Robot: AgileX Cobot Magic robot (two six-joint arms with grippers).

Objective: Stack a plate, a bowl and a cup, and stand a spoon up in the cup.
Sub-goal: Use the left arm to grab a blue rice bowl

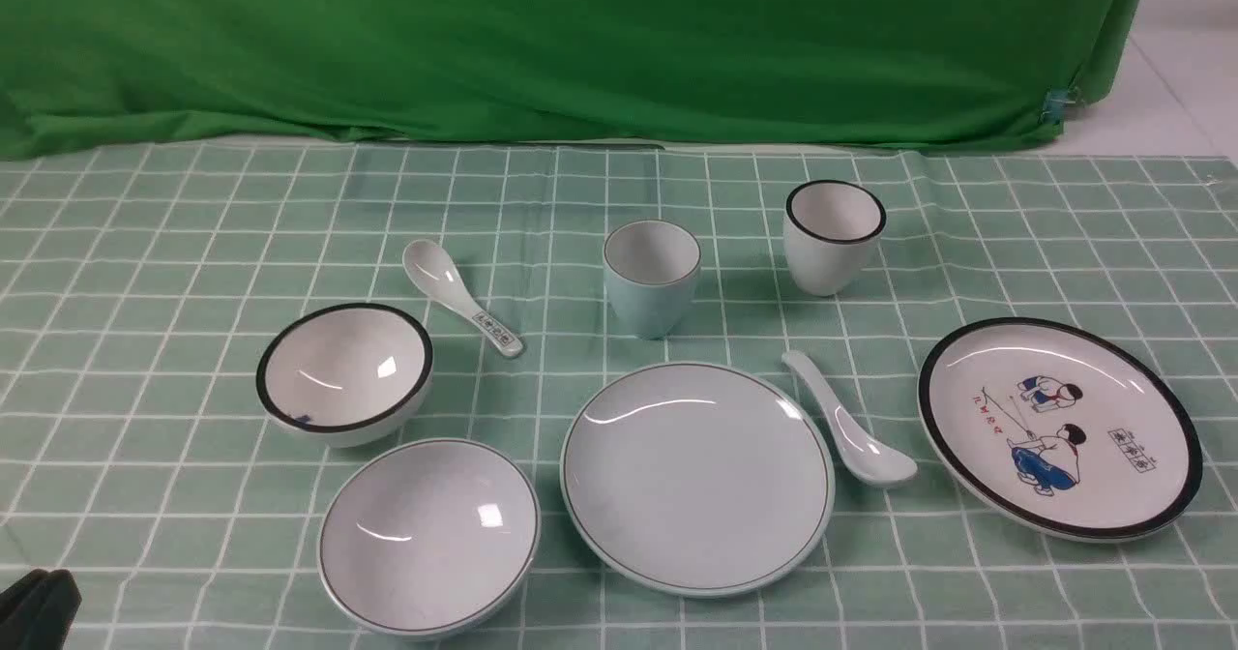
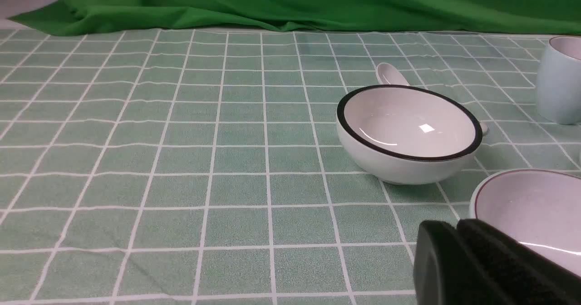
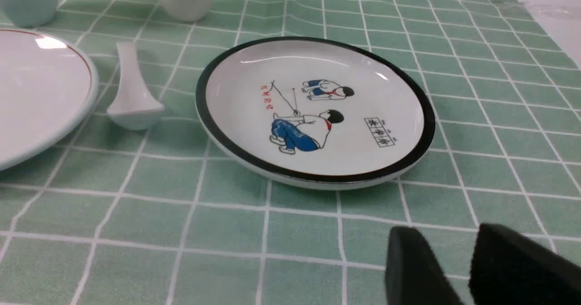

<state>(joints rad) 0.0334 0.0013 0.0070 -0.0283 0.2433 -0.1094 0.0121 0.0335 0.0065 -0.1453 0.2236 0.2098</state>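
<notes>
Front view of a green checked tablecloth (image 1: 145,340) with a green backdrop (image 1: 580,41) behind it. The plate (image 1: 696,476) lies flat at the near centre with nothing on it. The bowl (image 1: 428,534) sits upright just to its left, close to the plate but apart from it, its near rim almost at the frame's lower edge. The cup (image 1: 651,278) stands upright behind the plate, apart from it. The spoon (image 1: 846,423) lies just right of the plate, scoop end toward the robot; whether it touches the plate's rim cannot be told. The other pieces are a black-rimmed bowl (image 1: 343,371), a marked spoon (image 1: 459,295) whose print is too small to read, a black-rimmed cup (image 1: 834,234) and a cartoon plate (image 1: 1059,428). The left gripper (image 2: 456,232) shows in the front view only as a dark corner. Its wrist view shows the pads pressed together with nothing between them, partly covering the bowl, which the frame edge also cuts off. There the marked spoon is mostly hidden behind the black-rimmed bowl. The right gripper (image 3: 447,237) is outside the front view. Its wrist view shows the fingers parted over bare cloth near the cartoon plate, grasping nothing, and only the lower parts of both cups.
</notes>
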